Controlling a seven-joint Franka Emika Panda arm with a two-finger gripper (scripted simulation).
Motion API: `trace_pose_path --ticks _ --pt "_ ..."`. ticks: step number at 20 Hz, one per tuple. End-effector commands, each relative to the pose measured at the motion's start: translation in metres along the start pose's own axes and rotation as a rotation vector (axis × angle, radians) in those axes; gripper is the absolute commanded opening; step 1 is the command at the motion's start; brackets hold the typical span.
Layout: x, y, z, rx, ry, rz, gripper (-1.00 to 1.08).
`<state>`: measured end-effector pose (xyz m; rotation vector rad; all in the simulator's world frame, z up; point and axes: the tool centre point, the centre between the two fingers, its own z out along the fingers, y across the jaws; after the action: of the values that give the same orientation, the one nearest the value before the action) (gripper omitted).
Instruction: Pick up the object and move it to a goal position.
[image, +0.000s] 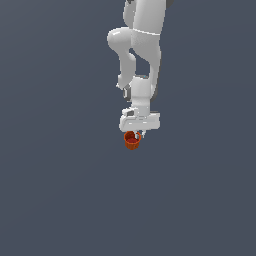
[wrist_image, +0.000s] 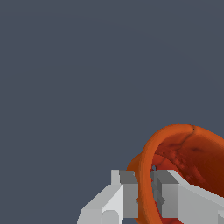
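Observation:
The object (image: 132, 141), a small orange-red cup with a darker red inside, hangs right under the white arm's hand in the exterior view. My gripper (image: 135, 133) is shut on its rim. In the wrist view the cup (wrist_image: 183, 148) fills the corner, and the rim wall stands clamped between my two grey fingertips, with the gripper (wrist_image: 145, 194) closed on it: one finger (wrist_image: 129, 197) sits outside the wall and the other inside. The cup's base is hidden in the wrist view.
A plain dark grey-blue surface (image: 60, 190) fills the scene around the arm. The white arm (image: 142, 55) reaches down from the exterior view's upper middle. No other objects show.

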<state>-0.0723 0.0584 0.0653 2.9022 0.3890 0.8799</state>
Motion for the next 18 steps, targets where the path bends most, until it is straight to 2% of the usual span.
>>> trace_pose_path --ticks 1,10,18 --pt "0.0 0.0 0.0 0.0 0.0 -0.001 -1.0" --pt "0.005 0.002 -0.004 0.0 0.0 -0.001 -1.0" --pt "0.035 0.017 -0.027 -0.003 -0.001 0.001 -1.0"
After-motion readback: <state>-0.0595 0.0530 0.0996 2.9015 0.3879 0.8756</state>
